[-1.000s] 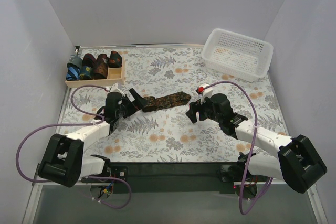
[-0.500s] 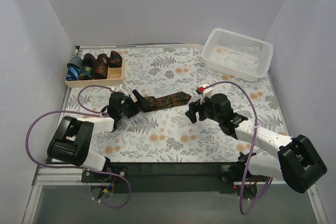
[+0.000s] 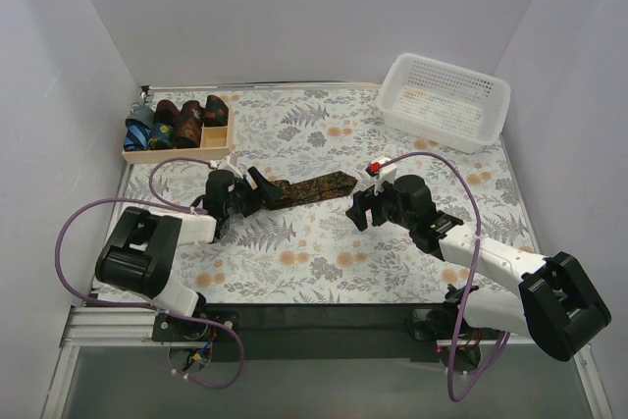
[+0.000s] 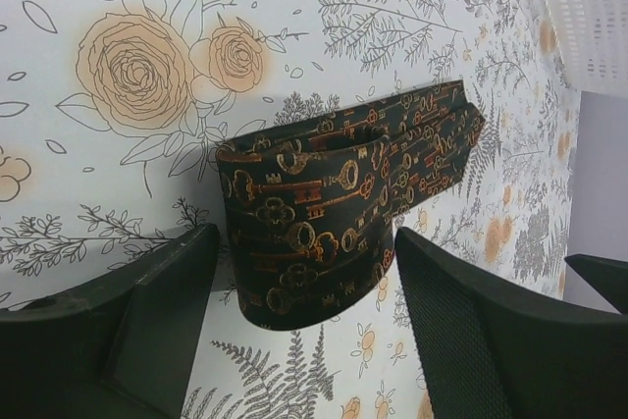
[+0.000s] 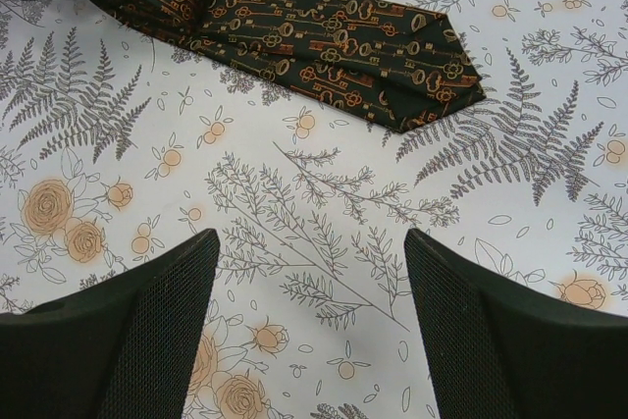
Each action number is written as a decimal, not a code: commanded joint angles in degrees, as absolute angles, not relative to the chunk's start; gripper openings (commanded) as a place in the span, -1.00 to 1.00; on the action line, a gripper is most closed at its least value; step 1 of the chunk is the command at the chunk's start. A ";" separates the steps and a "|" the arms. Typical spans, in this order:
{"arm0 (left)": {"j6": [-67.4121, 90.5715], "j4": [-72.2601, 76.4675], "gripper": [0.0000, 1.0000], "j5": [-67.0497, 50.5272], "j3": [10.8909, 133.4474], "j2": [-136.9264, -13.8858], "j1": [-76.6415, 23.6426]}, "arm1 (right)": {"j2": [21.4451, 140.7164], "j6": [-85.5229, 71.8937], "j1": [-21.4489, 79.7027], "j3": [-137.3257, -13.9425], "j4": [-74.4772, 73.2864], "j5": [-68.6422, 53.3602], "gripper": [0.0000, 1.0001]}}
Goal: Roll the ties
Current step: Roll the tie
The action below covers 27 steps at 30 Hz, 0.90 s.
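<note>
L gripper (image 4: 306, 242) is straddling the folded end of the key-print tie (image 4: 329, 188) lying on the table (image 3: 324, 262), jaws apart, not clamping, while R gripper (image 5: 312, 247), also spread, is hovering nr its pointed tip.

On the table (image 3: 324, 262), you will find the tray (image 3: 172, 154) at the far left corner, with rolled ties (image 3: 182, 120) side by side in it, and the basket (image 3: 432, 128) at the far right corner. The loose tie (image 3: 309, 188) lies on the table left of centre, its folded end toward the left edge and its pointed tip toward the centre and slightly farther back; the folded end sits between the fingers of the left gripper (image 3: 253, 191). The right gripper (image 3: 359, 205) stands right of the tip and a little closer to the near edge, apart from the tie.
</note>
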<state>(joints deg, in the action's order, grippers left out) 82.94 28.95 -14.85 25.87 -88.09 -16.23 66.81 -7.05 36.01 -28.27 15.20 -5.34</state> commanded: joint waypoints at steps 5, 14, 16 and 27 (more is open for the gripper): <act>82.09 26.98 0.21 -15.64 27.16 -91.05 -16.17 | 66.45 -5.98 35.77 -28.13 18.02 -5.80 0.40; 80.86 19.88 -0.34 -15.65 29.18 -86.50 -16.17 | 66.01 -5.36 35.86 -27.86 17.93 -5.36 0.40; 79.02 12.18 -0.38 -12.75 30.75 -84.73 -16.08 | 65.66 -5.36 35.77 -27.69 17.93 -5.36 0.40; 67.77 -21.87 -0.37 4.91 44.38 -83.40 -16.43 | 65.22 -5.19 35.68 -27.33 18.02 -5.10 0.40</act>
<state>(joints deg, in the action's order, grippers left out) 72.97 -8.99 -3.75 41.60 -84.82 -16.25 66.67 -5.80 36.01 -28.21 15.22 -5.30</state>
